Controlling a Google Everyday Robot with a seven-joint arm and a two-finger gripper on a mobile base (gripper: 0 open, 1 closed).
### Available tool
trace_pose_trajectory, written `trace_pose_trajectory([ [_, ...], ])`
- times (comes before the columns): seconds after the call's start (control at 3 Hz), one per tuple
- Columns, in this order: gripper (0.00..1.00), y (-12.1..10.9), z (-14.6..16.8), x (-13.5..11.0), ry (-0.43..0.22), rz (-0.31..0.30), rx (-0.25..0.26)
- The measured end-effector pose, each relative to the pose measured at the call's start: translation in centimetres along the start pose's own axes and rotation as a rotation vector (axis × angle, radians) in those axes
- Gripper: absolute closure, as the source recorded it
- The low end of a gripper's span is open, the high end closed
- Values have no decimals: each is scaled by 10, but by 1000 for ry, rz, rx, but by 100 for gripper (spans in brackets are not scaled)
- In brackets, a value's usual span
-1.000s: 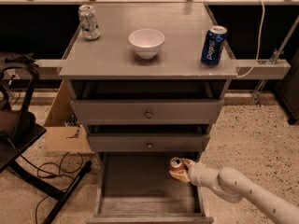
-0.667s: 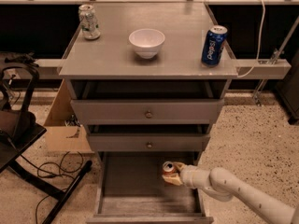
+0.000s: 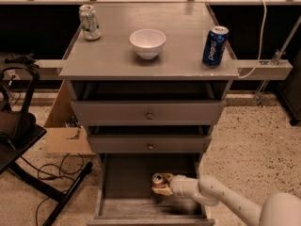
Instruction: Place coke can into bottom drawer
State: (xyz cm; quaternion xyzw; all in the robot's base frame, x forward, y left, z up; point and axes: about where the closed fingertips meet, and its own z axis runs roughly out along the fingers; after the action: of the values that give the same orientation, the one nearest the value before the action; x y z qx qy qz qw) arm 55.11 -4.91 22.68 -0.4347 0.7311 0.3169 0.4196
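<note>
The arm [image 3: 228, 200] comes in from 4 o'clock. Its gripper [image 3: 161, 186] is clenched around the coke can [image 3: 158, 178], inside the open bottom drawer [image 3: 124, 182] near its middle. Farther back, on the cabinet top [image 3: 178, 27], stands a bowl [image 3: 147, 43], with a Pepsi can [image 3: 215, 45] at its 3 o'clock and a silver-green can [image 3: 89, 22] at its 10 o'clock.

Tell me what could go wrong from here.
1. The gripper holds the coke can upright inside the bottom drawer; if released before it rests on the floor, it may topple.
2. The middle drawer sits close above; lifting the arm could strike it.
</note>
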Motion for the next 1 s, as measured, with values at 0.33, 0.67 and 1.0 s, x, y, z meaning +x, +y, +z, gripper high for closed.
trace_pose_trajectory([
  [0.33,100,10,18,17,-69,10,-39],
  [0.67,82,12,20,23,-77,17,-45],
  [1.0,59,12,20,23,-77,17,-45],
])
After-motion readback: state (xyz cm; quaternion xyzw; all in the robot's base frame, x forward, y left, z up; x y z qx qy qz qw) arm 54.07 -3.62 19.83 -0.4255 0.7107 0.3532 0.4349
